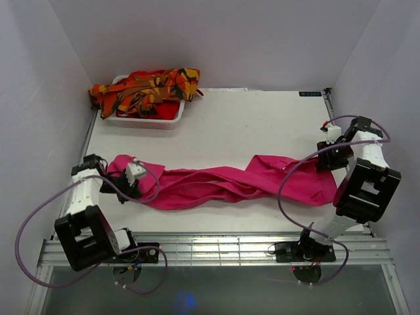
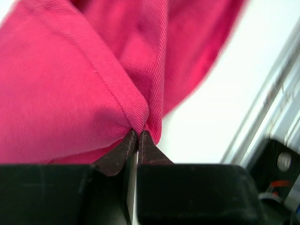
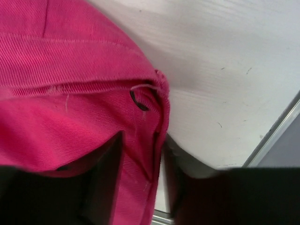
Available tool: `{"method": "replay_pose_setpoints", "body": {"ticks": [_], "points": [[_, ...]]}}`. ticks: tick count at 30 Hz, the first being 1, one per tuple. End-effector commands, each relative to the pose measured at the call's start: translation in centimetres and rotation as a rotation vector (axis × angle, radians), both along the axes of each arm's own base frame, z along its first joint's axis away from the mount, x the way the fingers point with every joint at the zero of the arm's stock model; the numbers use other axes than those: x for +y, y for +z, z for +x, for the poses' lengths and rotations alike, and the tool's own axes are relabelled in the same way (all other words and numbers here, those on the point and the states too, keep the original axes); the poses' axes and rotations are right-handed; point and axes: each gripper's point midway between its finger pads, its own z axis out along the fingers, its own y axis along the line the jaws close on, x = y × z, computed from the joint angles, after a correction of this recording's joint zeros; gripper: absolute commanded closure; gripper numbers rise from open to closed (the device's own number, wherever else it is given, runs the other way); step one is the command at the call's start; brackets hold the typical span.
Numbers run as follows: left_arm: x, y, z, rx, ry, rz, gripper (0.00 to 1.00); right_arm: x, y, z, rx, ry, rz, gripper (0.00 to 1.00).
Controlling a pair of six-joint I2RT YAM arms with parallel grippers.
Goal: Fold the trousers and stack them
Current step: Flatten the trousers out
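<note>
Two trouser pairs, white table (image 1: pixel 262 125), white walls (image 1: pixel 230 39).
Pink trousers (image 1: pixel 216 185) lay stretched in front of basket (image 1: pixel 147 120), L gripper (image 2: pixel 137 135) clamped on one end, R gripper (image 3: pixel 139 140) opening at the other; camo trousers (image 1: pixel 147 88) sat in basket.

The magenta trousers (image 1: pixel 216 185) lie stretched, twisted, left to right; orange camouflage trousers (image 1: pixel 147 88) sit crumpled far-left.

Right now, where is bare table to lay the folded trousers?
Bare table lies between the basket and the pink trousers, out to the far right corner. Crowded: far left, basket with orange trousers; near strip, pink trousers stretched between left pincer and right pincer.
</note>
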Motion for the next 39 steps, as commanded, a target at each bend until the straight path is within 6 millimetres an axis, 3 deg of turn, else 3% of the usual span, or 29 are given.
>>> {"method": "replay_pose_setpoints", "body": {"ticks": [1,3,4,7,9,10,11,13,14,19,23,27,30,32,35,39], "points": [[-0.4,-0.8,-5.2,-0.178,-0.359,0.169,0.79,0.1,2.4,2.3,-0.05,0.014,0.04,0.34],[-0.8,-0.1,-5.3,-0.287,-0.366,0.209,0.67,1.3,3.3,3.0,-0.075,0.06,0.076,0.09],[-1.2,0.4,-5.0,-0.302,-0.325,0.19,0.64,1.7,3.7,3.1,-0.074,0.075,0.083,0.02],[-2.1,4.4,-2.3,-0.373,-0.212,0.085,0.53,3.6,5.3,4.2,-0.122,0.156,0.078,0.05],[-2.2,6.3,-0.6,-0.278,-0.072,-0.017,0.5,4.9,6.0,4.7,-0.148,0.208,0.08,0.05],[-1.6,7.7,1.3,-0.241,-0.033,-0.052,0.41,6.5,6.2,4.9,-0.154,0.251,0.084,0.04],[-1.7,8.4,2.1,-0.173,0.029,-0.109,0.37,7.2,6.2,5.1,-0.155,0.271,0.084,0.04],[-0.9,9.2,4.8,-0.094,0.087,-0.158,0.16,9.7,5.9,5.5,-0.148,0.336,0.079,0.03],[-0.6,9.2,5.8,-0.044,0.142,-0.185,0.02,10.5,5.8,5.7,-0.148,0.353,0.078,0.02],[1.9,6.9,9.9,0.031,0.269,-0.155,0.02,16.1,4.2,7.2,-0.128,0.451,0.08,0.01],[3.4,3.3,10.6,0.088,0.281,-0.084,0.02,18.1,2.5,8.4,-0.106,0.475,0.068,0.0],[2.8,2.7,10.1,0.136,0.268,-0.123,0.02,20.1,0.3,8.7,-0.045,0.495,0.087,0.0],[0.3,2.9,9.2,0.161,0.211,-0.149,0.02,20.7,-1.1,8.6,-0.018,0.498,0.084,0.08],[-1.4,3.0,8.9,0.146,0.179,-0.124,0.02,20.6,-1.9,8.6,-0.008,0.492,0.079,0.19],[-3.6,2.0,8.1,0.136,0.138,-0.058,0.02,20.3,-3.0,8.7,0.014,0.475,0.063,0.35],[-4.9,-0.5,7.3,0.109,0.122,0.089,0.02,19.9,-3.1,9.3,-0.002,0.46,0.033,0.6]]}}
